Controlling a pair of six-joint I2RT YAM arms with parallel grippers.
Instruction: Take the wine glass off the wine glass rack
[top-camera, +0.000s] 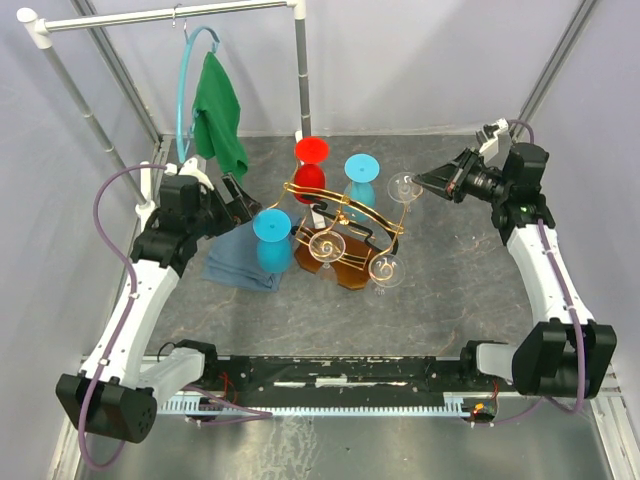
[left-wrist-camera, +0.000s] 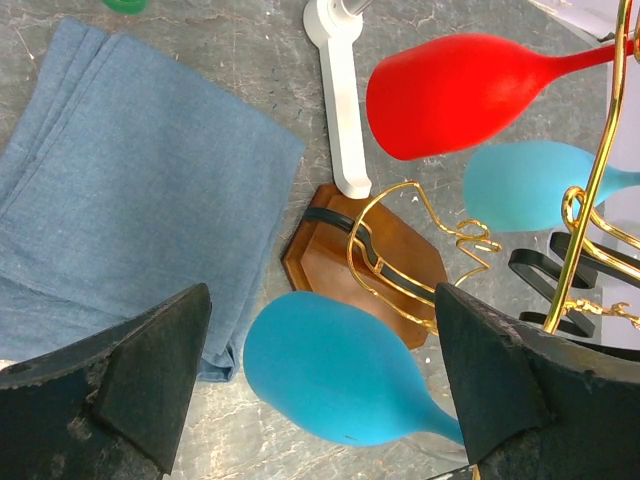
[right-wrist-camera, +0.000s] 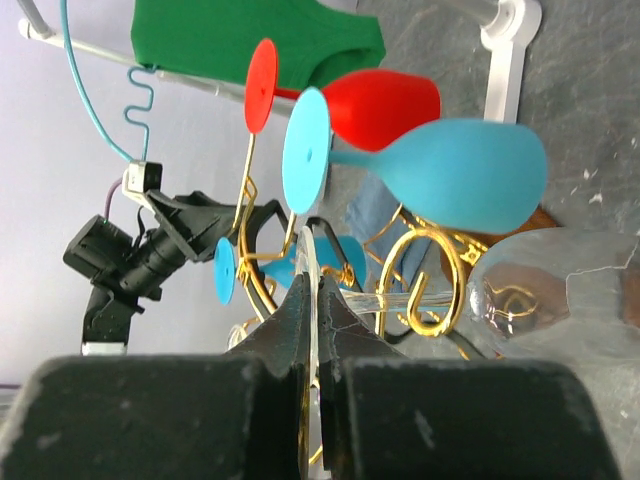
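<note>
The wine glass rack (top-camera: 342, 214) is a gold wire frame on a brown wooden base (top-camera: 336, 266) at mid-table. Red (top-camera: 311, 166), teal (top-camera: 360, 180) and blue (top-camera: 272, 240) glasses and three clear ones hang from it upside down. My right gripper (top-camera: 424, 184) is shut on the thin foot (right-wrist-camera: 313, 262) of the clear wine glass (top-camera: 404, 187) at the rack's right end. That glass's stem lies in a gold hook (right-wrist-camera: 425, 292) and its bowl (right-wrist-camera: 560, 292) hangs beyond. My left gripper (left-wrist-camera: 320, 400) is open, its fingers (left-wrist-camera: 110, 385) beside the blue glass with nothing between them.
A folded blue cloth (top-camera: 238, 262) lies left of the rack, under my left gripper. A white-and-grey clothes rail (top-camera: 160, 15) stands at the back, with a green cloth (top-camera: 222, 115) on a blue hanger; its right post foot (left-wrist-camera: 338, 100) is behind the rack.
</note>
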